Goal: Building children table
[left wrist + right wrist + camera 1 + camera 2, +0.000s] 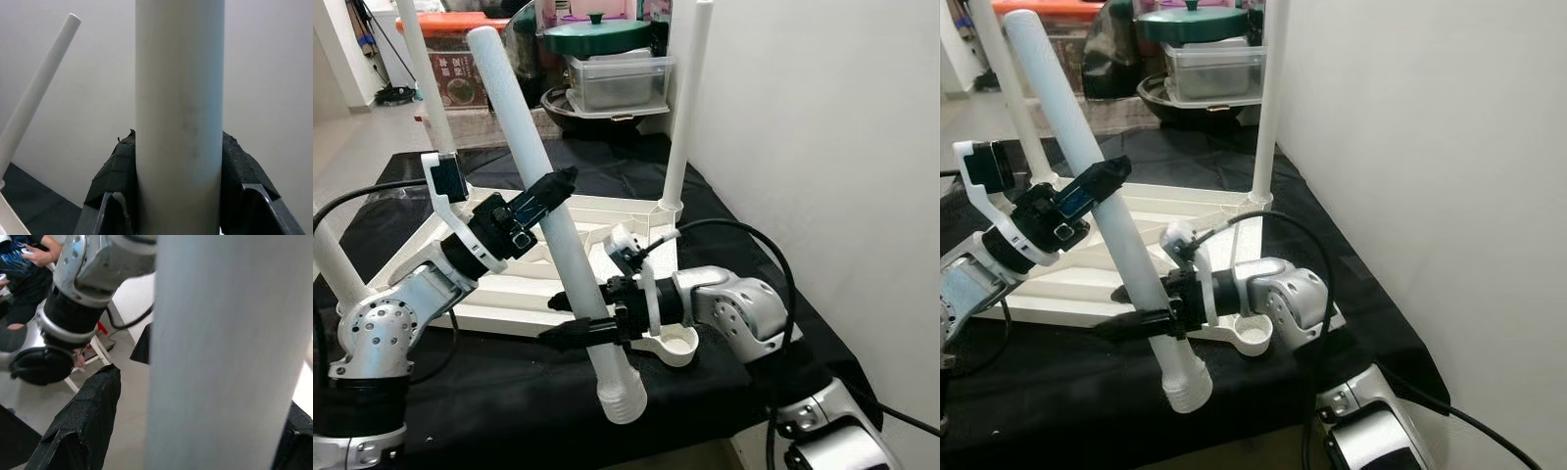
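Left gripper clamps the tilted leg (pixel 548 211) mid-shaft, right gripper (pixel 576 333) is open around it near the ribbed end, overhanging the tabletop (pixel 509 294) edge at 6 o'clock.

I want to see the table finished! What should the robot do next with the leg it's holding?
Probably swing the white leg's threaded end over the empty corner socket, since left gripper clamps it tilted beside the socket, with right gripper open around it.

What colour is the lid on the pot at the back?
Dark green. The lid sits on the pot beyond the table, clearest in the left eye view.
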`<state>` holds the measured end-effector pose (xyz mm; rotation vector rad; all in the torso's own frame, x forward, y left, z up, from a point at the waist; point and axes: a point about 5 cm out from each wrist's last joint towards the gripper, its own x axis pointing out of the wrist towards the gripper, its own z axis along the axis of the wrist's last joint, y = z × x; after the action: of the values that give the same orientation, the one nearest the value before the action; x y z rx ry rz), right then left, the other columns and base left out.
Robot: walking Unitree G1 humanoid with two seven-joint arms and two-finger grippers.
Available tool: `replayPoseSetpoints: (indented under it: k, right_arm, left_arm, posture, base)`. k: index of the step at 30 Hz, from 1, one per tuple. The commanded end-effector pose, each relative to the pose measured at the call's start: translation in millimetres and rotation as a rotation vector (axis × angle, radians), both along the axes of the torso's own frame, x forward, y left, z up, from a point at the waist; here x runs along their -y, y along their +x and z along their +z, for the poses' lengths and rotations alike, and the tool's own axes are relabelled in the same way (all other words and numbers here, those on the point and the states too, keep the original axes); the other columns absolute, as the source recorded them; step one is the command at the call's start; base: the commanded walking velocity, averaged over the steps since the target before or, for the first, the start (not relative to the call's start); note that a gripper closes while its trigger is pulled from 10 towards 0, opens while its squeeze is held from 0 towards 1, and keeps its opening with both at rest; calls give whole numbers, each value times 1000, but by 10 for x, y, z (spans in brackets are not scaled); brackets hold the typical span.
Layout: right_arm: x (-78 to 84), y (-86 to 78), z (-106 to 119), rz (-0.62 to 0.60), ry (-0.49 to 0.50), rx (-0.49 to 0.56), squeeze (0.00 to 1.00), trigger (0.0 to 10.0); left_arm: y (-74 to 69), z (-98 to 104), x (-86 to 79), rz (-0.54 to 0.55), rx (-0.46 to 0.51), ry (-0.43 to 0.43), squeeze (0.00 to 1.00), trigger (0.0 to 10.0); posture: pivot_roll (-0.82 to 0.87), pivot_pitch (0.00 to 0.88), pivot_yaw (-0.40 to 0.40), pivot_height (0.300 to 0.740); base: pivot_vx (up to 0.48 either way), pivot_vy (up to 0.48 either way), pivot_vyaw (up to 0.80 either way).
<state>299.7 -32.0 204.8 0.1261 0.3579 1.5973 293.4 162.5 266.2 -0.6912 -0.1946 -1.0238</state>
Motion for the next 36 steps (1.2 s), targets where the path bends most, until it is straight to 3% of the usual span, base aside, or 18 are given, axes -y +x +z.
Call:
replayPoseSetpoints:
  k: [1,16,17,20,21,22,36]
  right_arm:
    - [-48,-1,-24,-1,-28,-7,0,10000]
    - [-114,-22,-21,8,-37,0,0,10000]
    - [-123,-15,-17,4,-36,3,0,9333]
    - [-126,-14,-15,4,-35,5,0,9333]
    - [-134,-17,-8,7,-29,5,0,353]
    - [-142,-20,-4,9,-26,4,0,0]
    - [-172,-21,17,3,-5,4,0,0]
  left_arm:
    - [9,30,46,-22,14,5,0,10000]
    - [34,35,41,-12,16,0,0,10000]
    - [31,28,47,-11,15,-3,0,10000]
    - [30,25,49,-12,14,-4,0,10000]
    - [27,21,55,-12,13,-5,0,10000]
    - [25,20,58,-12,12,-9,0,10000]
    - [64,-10,23,43,-24,-7,0,10000]
  posture:
    - [-42,0,0,740]
    - [-42,0,-1,740]
    - [-42,0,-1,740]
    - [-42,0,-1,740]
    - [-42,0,-1,740]
    - [-42,0,-1,740]
    - [-43,0,-6,740]
  base:
    - [0,0,0]
    - [0,0,0]
    - [0,0,0]
    - [0,0,0]
    - [0,0,0]
    - [0,0,0]
    - [0,0,0]
